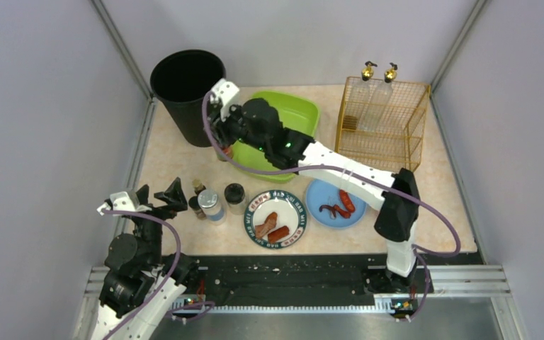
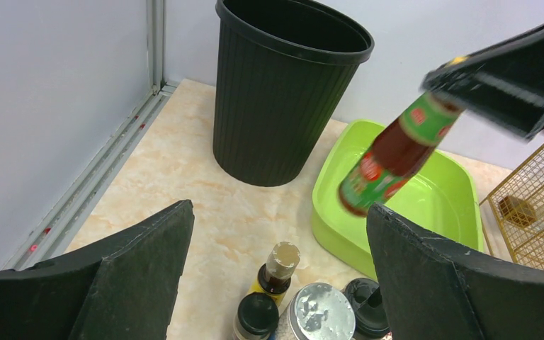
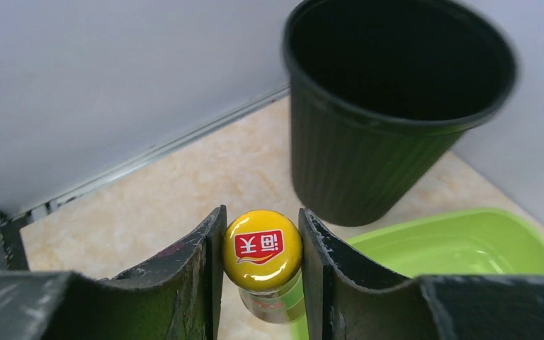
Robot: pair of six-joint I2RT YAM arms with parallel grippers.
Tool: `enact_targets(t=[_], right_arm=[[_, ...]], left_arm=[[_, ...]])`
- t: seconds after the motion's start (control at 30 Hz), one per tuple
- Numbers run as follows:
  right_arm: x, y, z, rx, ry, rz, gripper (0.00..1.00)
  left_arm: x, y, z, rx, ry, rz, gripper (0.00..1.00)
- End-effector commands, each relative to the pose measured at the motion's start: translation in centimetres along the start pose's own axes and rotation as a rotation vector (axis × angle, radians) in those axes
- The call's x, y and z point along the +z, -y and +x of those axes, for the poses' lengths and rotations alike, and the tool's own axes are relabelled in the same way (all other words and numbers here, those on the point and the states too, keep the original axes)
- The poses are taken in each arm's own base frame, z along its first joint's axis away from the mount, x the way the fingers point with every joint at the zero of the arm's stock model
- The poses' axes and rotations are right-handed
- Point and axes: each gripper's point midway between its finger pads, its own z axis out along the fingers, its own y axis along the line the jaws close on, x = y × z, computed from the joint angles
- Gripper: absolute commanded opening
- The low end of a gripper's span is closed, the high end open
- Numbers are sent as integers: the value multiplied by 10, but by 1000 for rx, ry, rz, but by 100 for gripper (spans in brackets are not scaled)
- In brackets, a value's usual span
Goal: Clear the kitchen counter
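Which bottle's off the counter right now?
The yellow-capped sauce bottle: the right gripper holds it tilted in the air. The four small jars and bottles stand on the kitchen counter.

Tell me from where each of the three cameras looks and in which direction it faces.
Top external: above and behind the arms, looking down on the kitchen counter; the left arm shows in part and the right arm whole.
Left wrist: on the left arm, low, facing the black bin and green tray; the open left gripper frames it.
Right wrist: looks down past the right gripper, shut on a sauce bottle.
Shared: both wrist views show bin and tray.
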Motion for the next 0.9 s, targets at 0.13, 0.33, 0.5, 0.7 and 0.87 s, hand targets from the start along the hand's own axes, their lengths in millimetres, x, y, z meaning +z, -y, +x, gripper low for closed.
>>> enact_targets(t=[0.13, 0.33, 0.5, 0.7, 0.87], right_arm=[[-109, 91, -171, -31, 369, 196, 0], [-168, 178, -177, -40, 350, 408, 0], [-219, 230, -174, -26, 349, 553, 0], [-256, 276, -156, -3, 307, 687, 0], [-272, 304, -134, 52, 272, 749, 0]], left_arm=[[-5, 0, -12, -35, 53, 20, 96], [-6, 0, -13, -39, 57, 23, 96], [-6, 1, -13, -40, 58, 27, 96], [-6, 2, -13, -43, 59, 34, 96], [-6, 3, -13, -43, 58, 41, 96]])
